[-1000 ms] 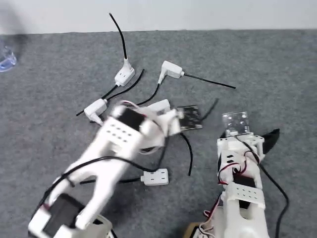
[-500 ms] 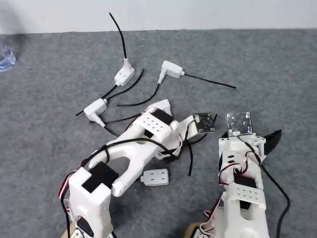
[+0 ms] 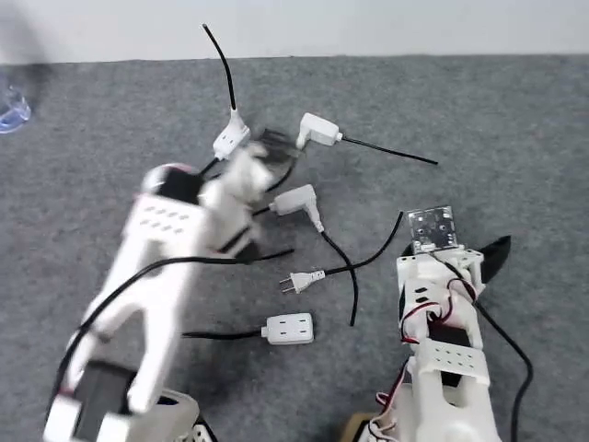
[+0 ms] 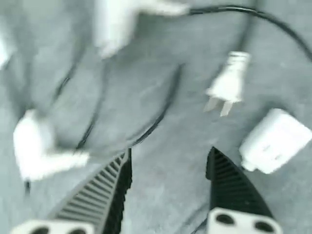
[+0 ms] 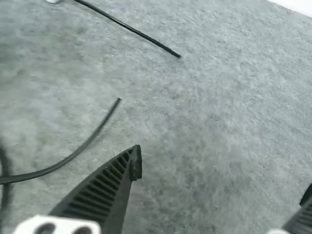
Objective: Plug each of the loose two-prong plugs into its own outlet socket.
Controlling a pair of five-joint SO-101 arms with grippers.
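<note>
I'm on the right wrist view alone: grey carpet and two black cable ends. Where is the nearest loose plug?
Observer: A two-prong plug lies flat on the left arm's side of you, with its prongs pointing toward that side.
Operator: Any socket close to it?
Observer: A white outlet block lies just nearer the arm bases than the plug and does not touch it.
Operator: What state is the left tool in?
Observer: The left tool is open and holds nothing.
</note>
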